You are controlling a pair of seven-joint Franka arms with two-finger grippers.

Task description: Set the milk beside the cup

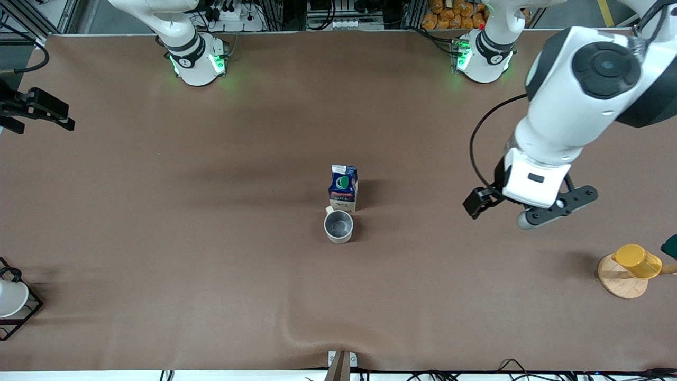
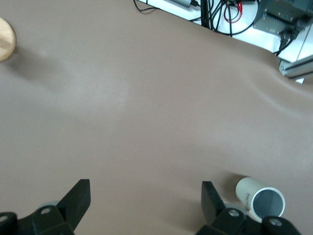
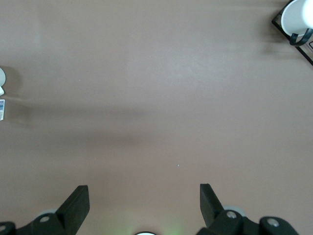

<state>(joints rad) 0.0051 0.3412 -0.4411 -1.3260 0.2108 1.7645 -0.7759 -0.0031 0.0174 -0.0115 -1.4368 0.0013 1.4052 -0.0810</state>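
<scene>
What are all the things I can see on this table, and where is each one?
milk: one, dark blue and white carton, mid-table, upright.
cup: one, pale grey mug, right beside the milk, nearer the front camera.
yellow cup: one, on a round wooden stand, left arm's end.
white cup: one, in a black wire rack, right arm's end.
table: one, brown cover.
left gripper: open, empty, over bare table.
right gripper: open, empty, waiting at the table's edge.

A yellow cup (image 1: 638,260) lies on a wooden stand (image 1: 620,279); a white cup (image 1: 10,298) sits in a black wire rack (image 1: 21,315).
</scene>
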